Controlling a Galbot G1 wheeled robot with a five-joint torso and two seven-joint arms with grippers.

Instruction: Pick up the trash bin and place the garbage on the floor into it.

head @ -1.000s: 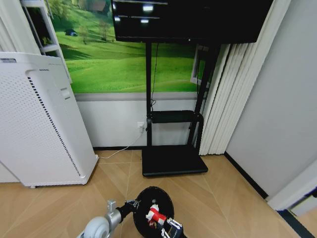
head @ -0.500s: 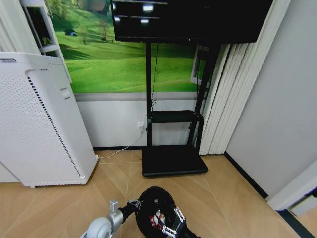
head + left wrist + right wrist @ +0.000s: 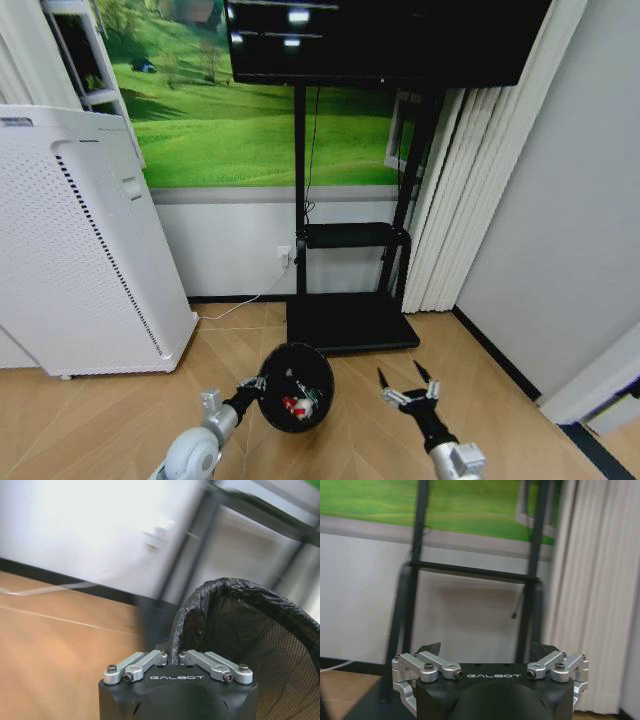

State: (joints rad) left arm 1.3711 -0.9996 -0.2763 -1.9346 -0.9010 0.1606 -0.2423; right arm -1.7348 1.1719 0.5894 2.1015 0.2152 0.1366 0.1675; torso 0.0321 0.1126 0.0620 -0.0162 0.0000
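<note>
Left gripper (image 3: 258,383) fingers pinch the trash bin (image 3: 295,386) rim, seemingly lifted; right gripper (image 3: 409,388) fingers spread, empty

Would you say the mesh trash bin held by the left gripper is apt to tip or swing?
Probably light: the trash bin is thin mesh. Pinched at one rim point by the left gripper, it likely tilts. The garbage inside may shift.

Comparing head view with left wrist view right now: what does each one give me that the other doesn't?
Head view alone: the red-and-white garbage lying inside the trash bin, the right hand open and apart from the bin, and the white appliance.
Left wrist view alone: the left hand clamped on the bin's rim, close up.
Both: the bin, the left hand holding it, and the floor.
</note>
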